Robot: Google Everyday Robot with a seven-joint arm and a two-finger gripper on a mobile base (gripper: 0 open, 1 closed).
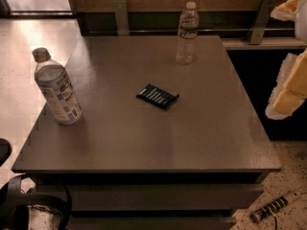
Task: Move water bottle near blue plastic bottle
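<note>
The water bottle (pixel 187 32), small, clear and ribbed with a white cap, stands upright near the far edge of the grey table (pixel 144 138). The blue plastic bottle (pixel 56 87), wider with a grey-tan cap and a blue-and-white label, stands upright near the table's left edge. My gripper (pixel 291 47) hangs at the right edge of the view, off the table's right side and well clear of both bottles. Its two pale yellow fingers (pixel 290 92) are spread apart with nothing between them.
A flat black packet (pixel 157 96) lies in the middle of the table between the two bottles. A wall with metal brackets (pixel 259 20) runs behind the table. Dark cables (pixel 29 205) and a striped object (pixel 273 207) lie on the floor in front.
</note>
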